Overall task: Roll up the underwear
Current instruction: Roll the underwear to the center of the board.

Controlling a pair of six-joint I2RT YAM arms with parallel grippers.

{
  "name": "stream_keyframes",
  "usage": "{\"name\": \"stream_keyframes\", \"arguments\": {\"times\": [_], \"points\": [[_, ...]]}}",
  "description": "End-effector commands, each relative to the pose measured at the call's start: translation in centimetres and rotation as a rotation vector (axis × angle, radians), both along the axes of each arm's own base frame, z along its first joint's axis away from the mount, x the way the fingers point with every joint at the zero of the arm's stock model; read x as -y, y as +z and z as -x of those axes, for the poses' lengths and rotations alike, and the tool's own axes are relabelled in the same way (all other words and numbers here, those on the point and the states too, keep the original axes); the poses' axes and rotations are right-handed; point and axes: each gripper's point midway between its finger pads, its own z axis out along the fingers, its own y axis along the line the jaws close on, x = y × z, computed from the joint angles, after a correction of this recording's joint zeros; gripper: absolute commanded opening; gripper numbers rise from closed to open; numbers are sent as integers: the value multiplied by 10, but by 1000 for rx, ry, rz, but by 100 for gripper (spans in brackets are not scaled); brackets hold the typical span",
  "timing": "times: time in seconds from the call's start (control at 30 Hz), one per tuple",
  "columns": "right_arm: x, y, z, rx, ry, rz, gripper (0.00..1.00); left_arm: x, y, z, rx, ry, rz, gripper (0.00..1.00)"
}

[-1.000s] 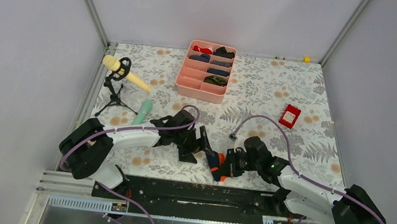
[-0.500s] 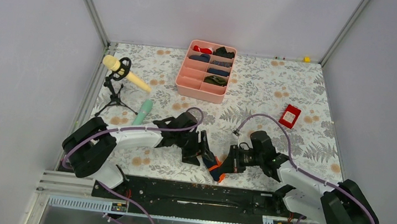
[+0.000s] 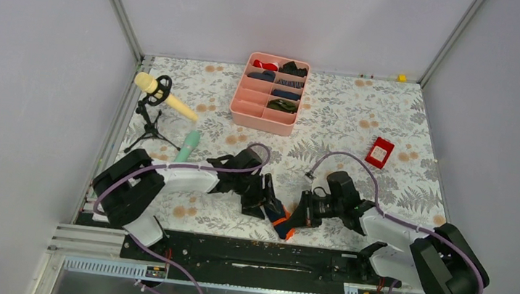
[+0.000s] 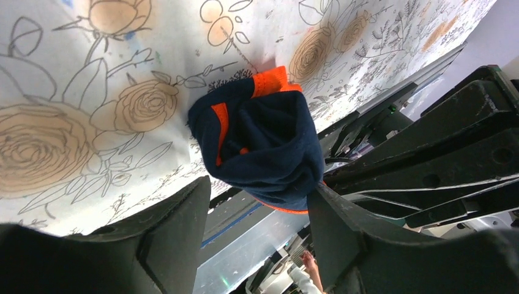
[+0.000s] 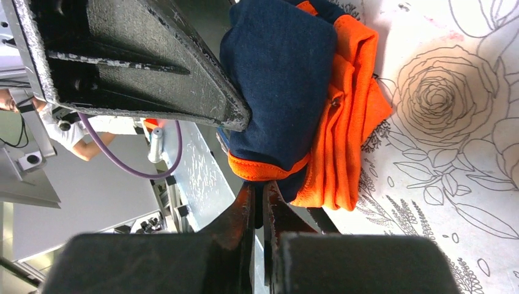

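The underwear is a bunched navy bundle with orange waistband folds, lying near the table's front edge between both grippers. My left gripper is open. In the left wrist view the gripper has its jaws on either side of the near end of the underwear, and the right finger touches the cloth. My right gripper is shut on the underwear. In the right wrist view the gripper pinches a thin fold at the lower edge of the underwear, just below the orange band.
A pink tray with small rolled garments stands at the back middle. A yellow microphone on a stand and a teal cylinder are at the left. A red box lies at the right. A black rail runs along the front edge.
My left gripper has moved a little right and nearer, closing in on the bundle. My right arm has shifted its elbow while its gripper stays at the bundle's right side.
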Motion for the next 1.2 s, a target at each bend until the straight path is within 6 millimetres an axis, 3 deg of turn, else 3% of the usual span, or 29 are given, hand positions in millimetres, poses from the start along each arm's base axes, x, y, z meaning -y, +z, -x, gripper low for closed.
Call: {"name": "stream_keyframes", "arguments": {"times": [0.0,0.1,0.23,0.4,0.53,0.77,0.9,1.17], "points": [[3,-2,-1,-27,-18,-11,0,11,-3,-6,-1,2,-1,59],[5,-2,-2,-36,-44,-11,13,13,-8,-6,-14,6,-14,59],[10,3,-2,-16,-61,18,48,13,-15,-5,-35,7,-38,59],[30,24,-8,125,-110,127,66,10,-23,-4,-51,11,-80,59],[53,38,-10,203,-168,241,66,7,-27,-3,-60,26,-101,59],[70,80,-33,404,-370,232,41,7,-29,-2,-72,28,-112,59],[55,74,-25,486,-323,322,39,7,-32,-2,-83,29,-119,59],[3,69,-13,653,-173,476,39,9,-34,-1,-100,28,-127,59]]}}
